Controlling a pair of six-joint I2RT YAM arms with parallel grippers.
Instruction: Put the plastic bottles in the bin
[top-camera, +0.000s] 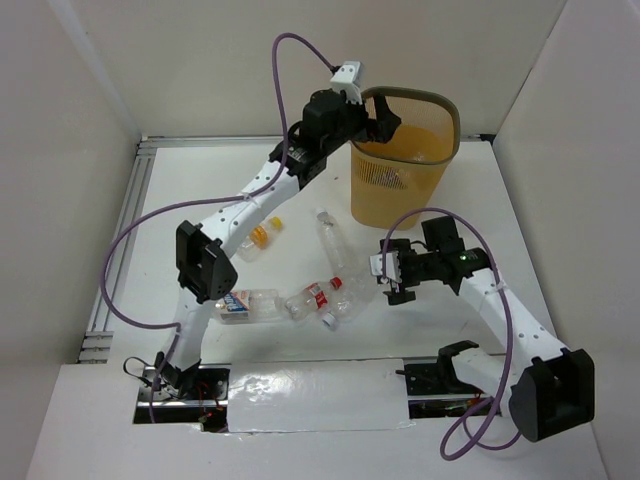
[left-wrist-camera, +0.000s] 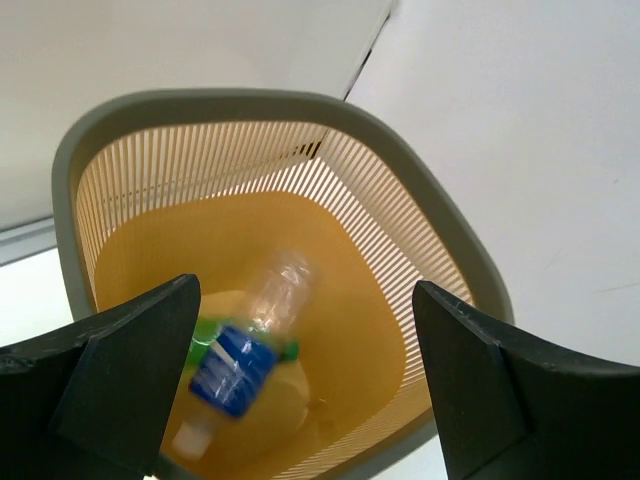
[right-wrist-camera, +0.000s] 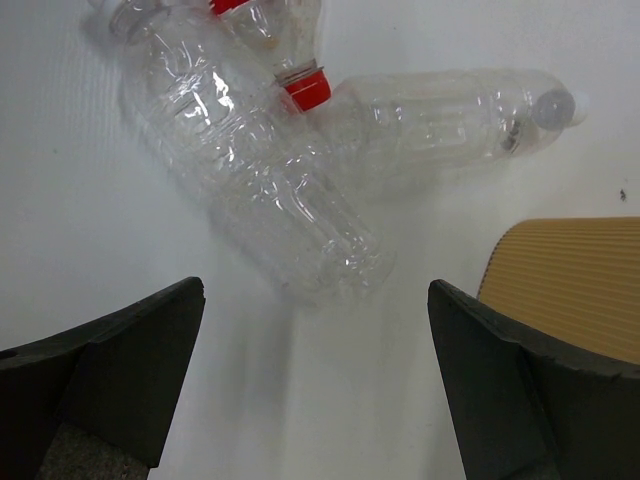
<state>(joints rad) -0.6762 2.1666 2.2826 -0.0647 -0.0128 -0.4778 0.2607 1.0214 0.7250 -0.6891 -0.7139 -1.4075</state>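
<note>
1. We see the plastic bottles (top-camera: 315, 298) as small, mostly clear bodies. One has a red label and red cap, one is an orange-capped bottle (top-camera: 262, 238), and one is a labelled bottle (top-camera: 248, 305) with a blue-and-white wrap.
2. The bin (top-camera: 405, 160) is a tall orange-yellow basket with slatted upper walls and a grey rounded rim. It stands at the far side of the counter (top-camera: 200, 180), right of centre.
3. Inside the bin, our left wrist view shows a clear blue-labelled bottle (left-wrist-camera: 245, 355). It is blurred, and its long axis runs from lower left to upper right. A green bottle (left-wrist-camera: 288, 350) shows partly from beneath it.
4. The left tool (left-wrist-camera: 305, 330) hangs over the bin's opening, fingers spread wide with nothing between them.
5. The other bottles lie on their sides on the counter, most of them clustered near its middle.
6. In our right wrist view a large clear bottle (right-wrist-camera: 250, 170) lies diagonally, upper left to lower right. A red-capped bottle (right-wrist-camera: 270, 30) touches it. A white-capped bottle (right-wrist-camera: 450, 110) lies across the view with its cap to the right, near the bin's wall.
7. The right tool (top-camera: 395, 275) hovers just beside that cluster, fingers spread wide and holding nothing.
</note>
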